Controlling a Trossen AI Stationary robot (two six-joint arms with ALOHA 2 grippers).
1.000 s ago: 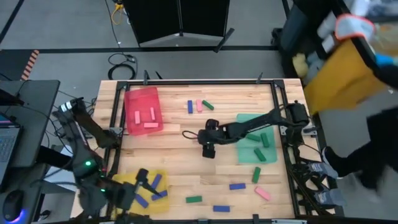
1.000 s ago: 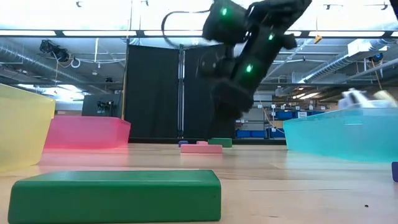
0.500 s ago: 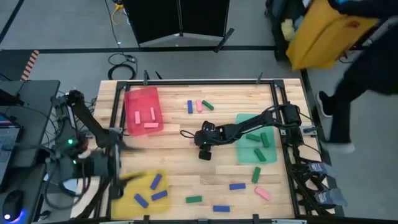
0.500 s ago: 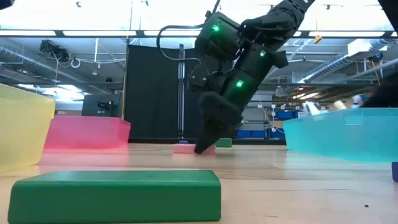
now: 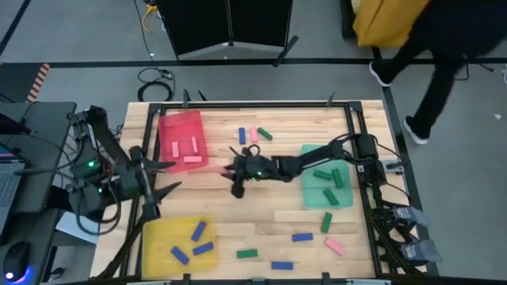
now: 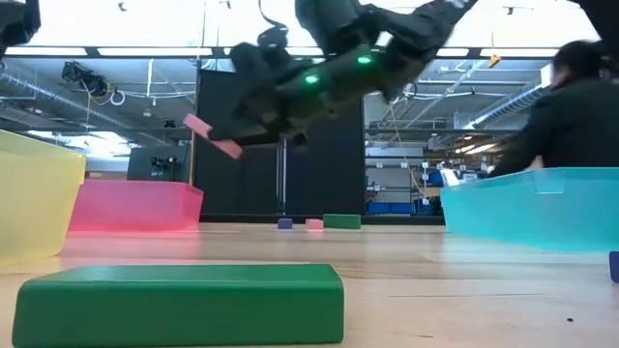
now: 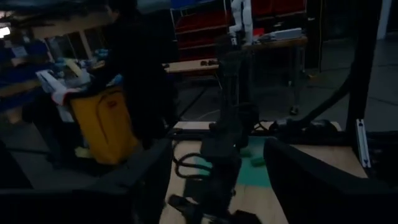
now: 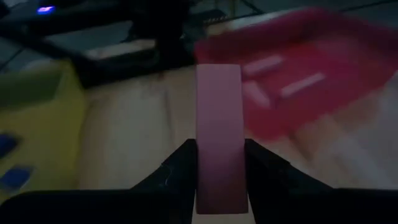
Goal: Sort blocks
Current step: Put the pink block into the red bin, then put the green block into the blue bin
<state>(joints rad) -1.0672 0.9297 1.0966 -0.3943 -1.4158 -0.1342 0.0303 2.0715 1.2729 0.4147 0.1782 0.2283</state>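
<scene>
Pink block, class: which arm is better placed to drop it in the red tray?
Right: its gripper holds the pink block near the red tray; the left gripper is empty.

From my remote seat I've got grey floor [image 5: 95, 32] round the wooden table [image 5: 261, 226], a black curtain panel [image 6: 237, 145] behind, ceiling strip lights [image 6: 145, 50], and a person [image 5: 444, 47] walking past a yellow cart [image 5: 380, 20].

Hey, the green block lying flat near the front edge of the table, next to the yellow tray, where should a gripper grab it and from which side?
The green block lies flat on bare wood, its long axis running left-right. Probably best to come straight down from above and pinch its middle across the narrow width, with the fingers on the two long faces. The yellow tray and a blue block sit apart from it, leaving room for the open gripper.
</scene>
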